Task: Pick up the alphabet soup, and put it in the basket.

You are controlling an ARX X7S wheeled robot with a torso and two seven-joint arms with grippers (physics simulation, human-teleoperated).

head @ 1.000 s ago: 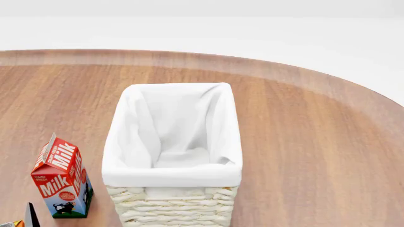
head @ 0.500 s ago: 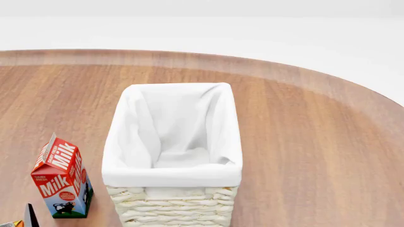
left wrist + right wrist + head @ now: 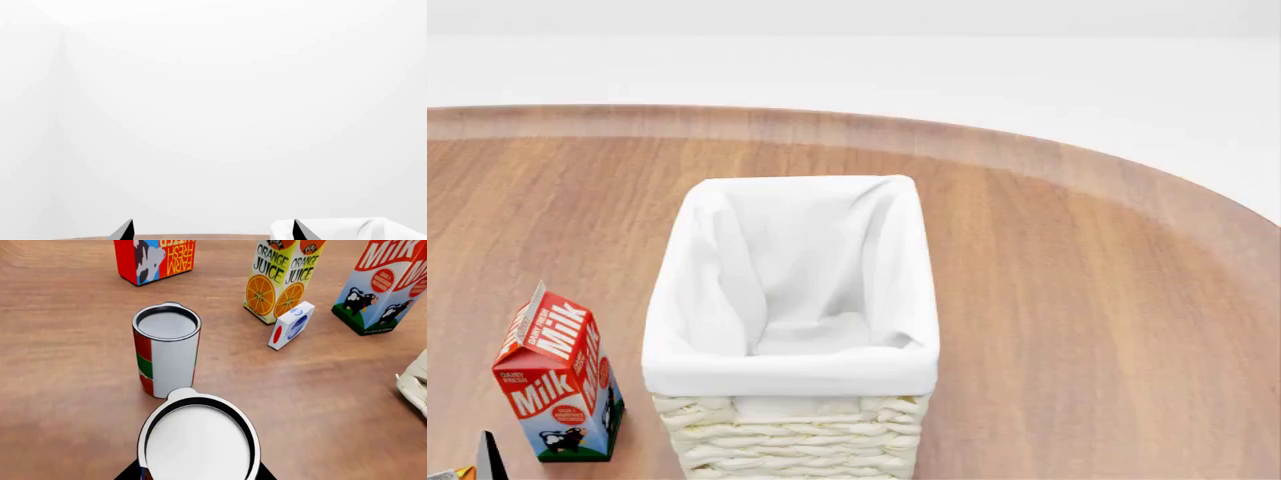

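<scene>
On the woodgrain table (image 3: 1068, 300), left jaws gape; right jaws' state unclear behind a round white can top (image 3: 199, 440).

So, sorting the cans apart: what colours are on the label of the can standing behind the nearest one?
Red, green and white label on the can, clearest in the right wrist view.

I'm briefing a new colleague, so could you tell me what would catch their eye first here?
In the head view, the big cream basket with its white lining dominates the middle of the wooden table, with a red milk carton on its left. The right wrist view is filled by a white-topped can, close before a red-and-green can.
</scene>
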